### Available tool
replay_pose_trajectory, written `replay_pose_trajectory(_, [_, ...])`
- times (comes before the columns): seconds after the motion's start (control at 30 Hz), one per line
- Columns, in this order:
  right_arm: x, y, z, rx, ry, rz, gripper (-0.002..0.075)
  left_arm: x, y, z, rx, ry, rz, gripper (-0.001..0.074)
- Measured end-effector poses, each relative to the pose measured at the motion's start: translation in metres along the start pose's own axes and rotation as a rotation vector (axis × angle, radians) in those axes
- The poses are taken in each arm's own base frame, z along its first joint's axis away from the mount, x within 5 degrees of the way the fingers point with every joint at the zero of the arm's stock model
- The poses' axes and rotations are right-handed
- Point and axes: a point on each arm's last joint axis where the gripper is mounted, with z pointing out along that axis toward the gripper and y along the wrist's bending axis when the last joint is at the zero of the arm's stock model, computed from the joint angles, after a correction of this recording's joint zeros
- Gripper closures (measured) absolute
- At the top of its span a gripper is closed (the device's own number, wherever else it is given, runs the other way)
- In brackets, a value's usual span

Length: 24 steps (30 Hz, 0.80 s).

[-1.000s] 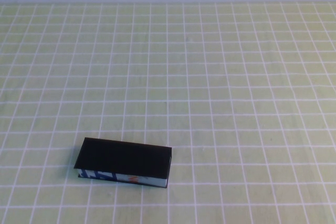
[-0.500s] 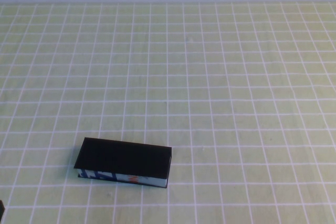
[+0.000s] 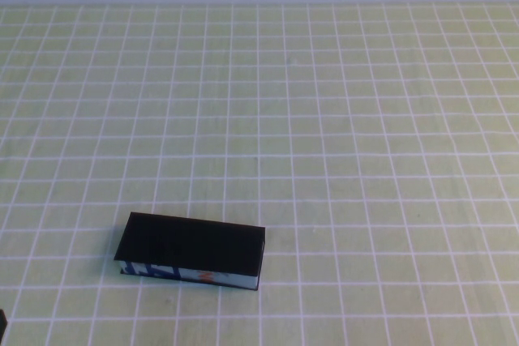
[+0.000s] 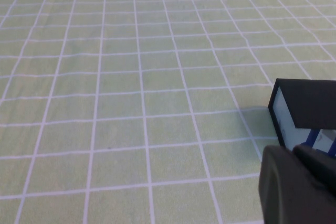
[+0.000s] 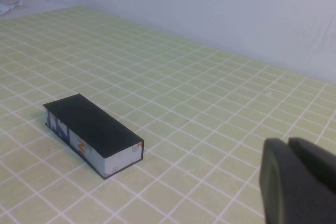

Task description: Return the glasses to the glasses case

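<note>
High view shows the glasses case (image 3: 192,252) lying shut on the green checked counter (image 3: 340,119), toward the near left, its black lid flat on top and its white, blue-printed front edge with the orange mark facing the robot. No glasses appear in any of the three views; whether they already sit inside the closed case cannot be told. From the left wrist view, the left pincer (image 4: 299,184) hangs low over the counter just beside one short end of the case (image 4: 307,111), which shows its pale end panel and a strip of blue print; only the dark tips of the pincer show at the picture's edge, close together, and they are fully closed. From the right wrist view, the right pincer (image 5: 299,179) sits well apart from the case (image 5: 93,132), looking across the counter at it from the robot's right; its dark tips likewise look close together, and they are fully closed too. Neither pincer holds anything visible. My reading is that the task stands either at its very start or at its end. If at the start, the next move calls for finding the glasses and lifting the lid, most likely by the nearer left arm.
</note>
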Motion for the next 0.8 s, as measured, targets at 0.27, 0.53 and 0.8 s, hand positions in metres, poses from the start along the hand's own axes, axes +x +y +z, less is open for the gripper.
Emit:
replay_pose_trajectory(0.27, [0.000,-0.001,0.000,0.027,0.002,0.001,0.0743,0.000,0.000,0.000,0.000,0.000,0.001,0.0738])
replay_pose_trajectory(0.53, [0.001,-0.012,-0.001,0.354,0.015,0.077,0.0743,0.000,0.000,0.000,-0.001,0.000,0.002,0.0738])
replay_pose_trajectory(0.8, [0.036,-0.016,0.005,0.508,0.131,0.274,0.0743,0.000,0.000,0.000,-0.001,0.000,0.002,0.0738])
